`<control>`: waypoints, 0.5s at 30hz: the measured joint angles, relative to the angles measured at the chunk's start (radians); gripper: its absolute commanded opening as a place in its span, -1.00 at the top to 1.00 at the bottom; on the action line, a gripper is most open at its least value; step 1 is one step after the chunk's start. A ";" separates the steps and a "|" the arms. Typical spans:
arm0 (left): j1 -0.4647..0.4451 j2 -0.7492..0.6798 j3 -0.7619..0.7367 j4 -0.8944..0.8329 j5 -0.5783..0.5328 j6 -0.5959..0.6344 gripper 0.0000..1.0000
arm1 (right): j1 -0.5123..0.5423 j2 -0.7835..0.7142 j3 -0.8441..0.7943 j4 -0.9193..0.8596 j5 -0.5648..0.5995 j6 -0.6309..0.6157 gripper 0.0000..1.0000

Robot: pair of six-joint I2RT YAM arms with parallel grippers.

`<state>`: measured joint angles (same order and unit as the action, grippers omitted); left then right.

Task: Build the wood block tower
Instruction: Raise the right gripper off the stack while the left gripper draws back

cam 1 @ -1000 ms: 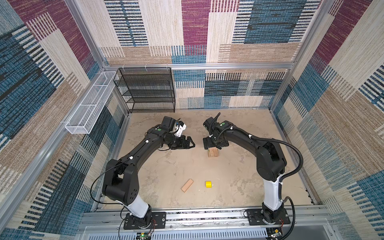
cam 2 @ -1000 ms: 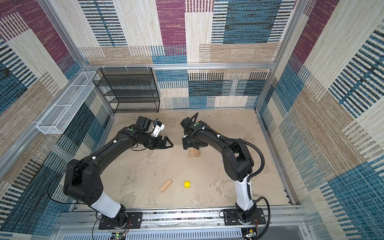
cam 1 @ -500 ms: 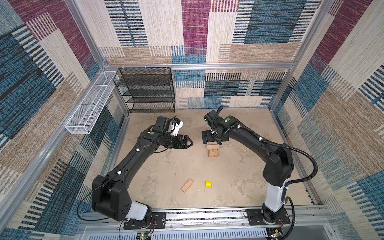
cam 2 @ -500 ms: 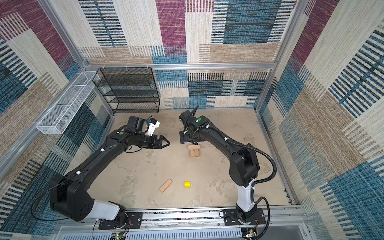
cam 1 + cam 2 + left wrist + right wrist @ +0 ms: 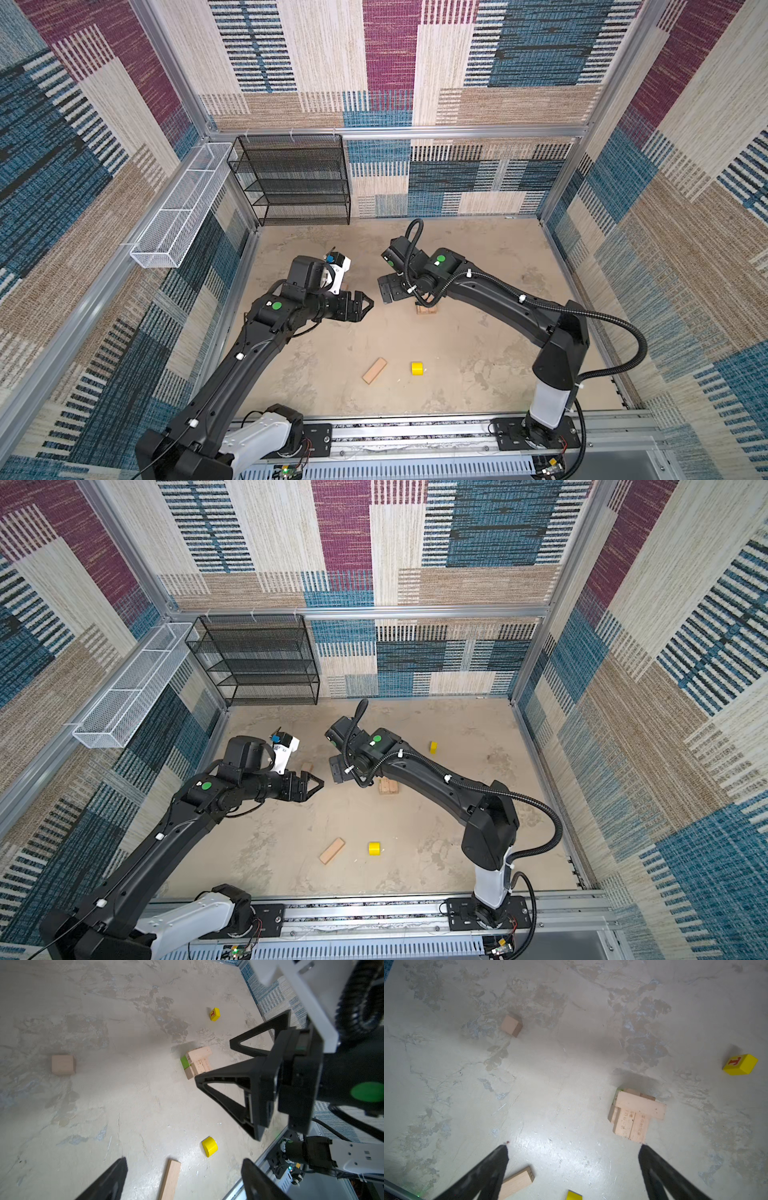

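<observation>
Found tower (image 5: 427, 309) part-built at mid-floor: tan planks laid crosswise over green brick (image 5: 184, 1061), presumably for a broad footing. Noted left gripper (image 5: 362, 304) and right gripper (image 5: 574, 1147) both spread wide, holding nothing, facing each other near the stack; judged free for the next pick. Logged loose pieces well apart: plank (image 5: 374, 370) and yellow piece (image 5: 417, 368) toward front rail, cube (image 5: 63, 1064) near left arm, lettered yellow cube (image 5: 433, 747) beyond tower. Advise taking plank next, saving yellow for the top.
</observation>
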<state>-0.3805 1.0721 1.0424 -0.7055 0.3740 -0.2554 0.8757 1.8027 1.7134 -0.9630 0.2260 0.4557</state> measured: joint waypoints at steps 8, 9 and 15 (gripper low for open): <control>-0.001 -0.091 -0.086 -0.016 -0.064 0.000 -0.84 | 0.022 -0.012 0.006 0.030 -0.043 -0.012 -1.00; -0.001 -0.104 -0.095 -0.016 -0.077 0.002 -0.84 | 0.026 -0.008 0.018 0.028 -0.045 -0.012 -1.00; -0.001 -0.191 -0.134 -0.024 -0.087 0.014 -0.84 | 0.039 -0.001 0.034 0.017 -0.050 0.010 -1.00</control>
<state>-0.3813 0.8814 0.9081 -0.7296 0.2867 -0.2417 0.9142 1.8015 1.7473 -0.9463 0.1761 0.4660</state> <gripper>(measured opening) 0.920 0.999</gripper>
